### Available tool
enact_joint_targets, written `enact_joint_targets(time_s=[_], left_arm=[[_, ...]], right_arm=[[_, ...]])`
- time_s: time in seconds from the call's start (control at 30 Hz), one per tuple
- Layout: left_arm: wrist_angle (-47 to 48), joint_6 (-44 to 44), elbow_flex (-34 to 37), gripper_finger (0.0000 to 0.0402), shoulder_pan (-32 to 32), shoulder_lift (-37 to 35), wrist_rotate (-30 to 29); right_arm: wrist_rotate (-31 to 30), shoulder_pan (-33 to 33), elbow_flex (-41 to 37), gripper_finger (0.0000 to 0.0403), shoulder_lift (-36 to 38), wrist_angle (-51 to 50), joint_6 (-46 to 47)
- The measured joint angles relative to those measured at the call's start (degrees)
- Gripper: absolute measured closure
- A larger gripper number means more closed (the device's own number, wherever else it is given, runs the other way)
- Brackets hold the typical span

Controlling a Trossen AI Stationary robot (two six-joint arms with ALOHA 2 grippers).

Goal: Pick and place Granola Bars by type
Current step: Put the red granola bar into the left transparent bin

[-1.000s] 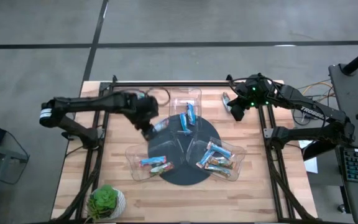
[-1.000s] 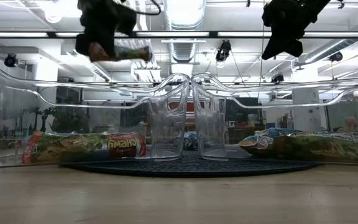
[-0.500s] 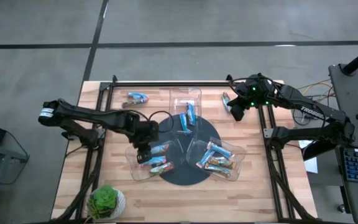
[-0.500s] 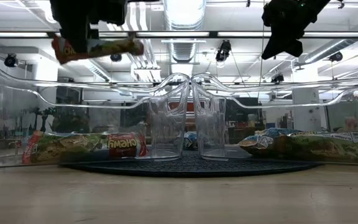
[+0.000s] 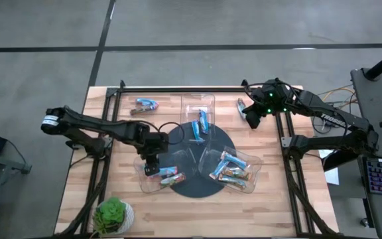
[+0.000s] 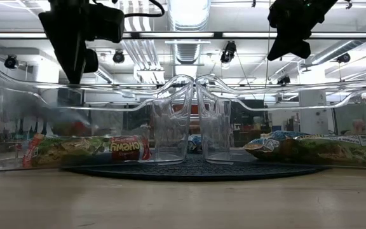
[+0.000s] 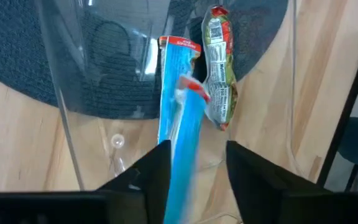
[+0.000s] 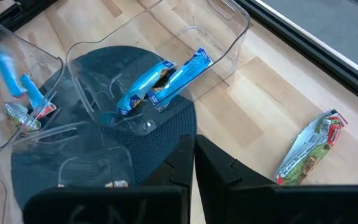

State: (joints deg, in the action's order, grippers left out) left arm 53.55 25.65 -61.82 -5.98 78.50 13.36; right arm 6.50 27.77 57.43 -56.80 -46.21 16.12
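Note:
Three clear trays stand on a dark round mat [image 5: 197, 189]. My left gripper [image 5: 152, 164] [image 7: 194, 155] hangs open over the left tray [image 5: 143, 178]. A blue granola bar [image 7: 179, 106] shows blurred and loose between its spread fingers, next to a green-and-red bar [image 7: 219, 68] lying on the tray floor. The far tray [image 5: 209, 101] holds blue bars [image 8: 160, 81]. The right tray [image 5: 254, 174] holds several bars. My right gripper [image 5: 251, 118] [image 8: 192, 146] is shut on nothing, high over the table's far right.
Two wrapped bars lie on the wood at the far left, another [image 5: 242, 106] [image 8: 309, 149] beside my right gripper. A small potted plant [image 5: 111, 214] stands at the near left corner. Black frame rails run along both table sides.
My left gripper has carried a bar from the mat's far left toward the near edge and down over the left tray. There it has opened and let go. The bar no longer hangs below the fingers in the low view and has dropped toward the tray.

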Motion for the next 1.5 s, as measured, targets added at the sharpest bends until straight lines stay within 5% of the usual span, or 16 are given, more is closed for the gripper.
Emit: enact_joint_targets(time_s=[0.53,0.97,1.1,1.3,1.5], left_arm=[[0.0,-3.6,0.2,0.0236,2.7,0.0,-3.0],[0.8,-7.9,-2.9,0.0239,13.5,0.0,-4.5],[1.0,-10.7,-3.0,0.0275,15.5,0.0,-4.7],[1.3,-12.9,-2.6,0.0385,17.3,0.0,-6.4],[-2.7,-13.0,-2.4,0.0401,18.7,-3.3,-9.5]], right_arm=[[0.0,0.0,0.0,0.0394,0.0,0.0,-0.2],[0.0,0.0,0.0,0.0394,0.0,0.1,-0.3],[0.0,0.0,0.0,0.0394,0.0,0.1,-0.3],[-0.1,0.0,0.0,0.0394,0.0,0.2,0.0],[-0.1,0.0,0.0,0.0394,0.0,0.4,0.4]])
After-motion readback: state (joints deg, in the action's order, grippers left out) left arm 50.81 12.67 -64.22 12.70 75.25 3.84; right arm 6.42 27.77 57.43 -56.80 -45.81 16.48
